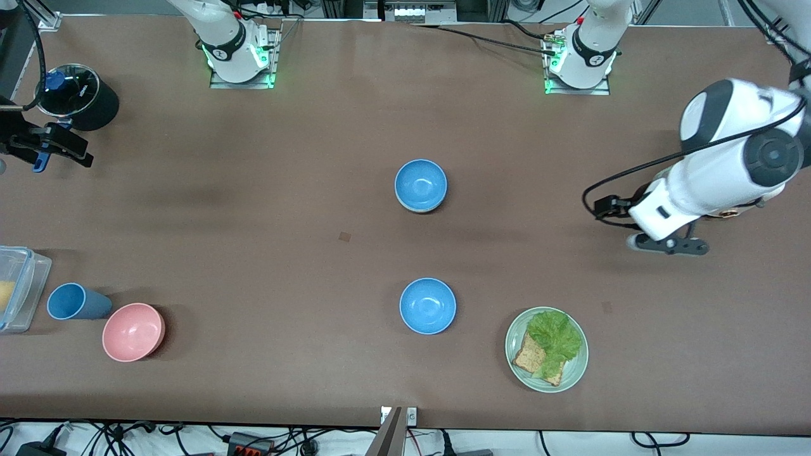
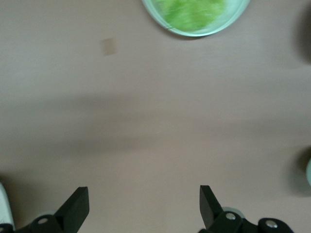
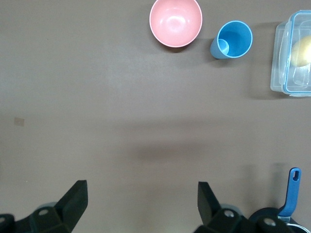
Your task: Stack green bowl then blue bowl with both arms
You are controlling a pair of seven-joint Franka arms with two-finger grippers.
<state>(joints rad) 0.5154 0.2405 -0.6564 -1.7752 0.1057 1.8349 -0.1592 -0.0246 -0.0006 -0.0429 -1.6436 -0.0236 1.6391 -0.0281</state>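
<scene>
One blue bowl stands mid-table, nested in a pale bowl whose rim shows just under it; this looks like the green bowl. A second blue bowl sits alone, nearer the front camera. My left gripper hangs open and empty over bare table toward the left arm's end, apart from both bowls. In the left wrist view its fingers stand wide over bare table. My right gripper waits at the right arm's end, also open and empty.
A pale-green plate with lettuce and bread lies near the front edge. A pink bowl, a blue cup and a clear container sit at the right arm's end. A black pot stands by the right gripper.
</scene>
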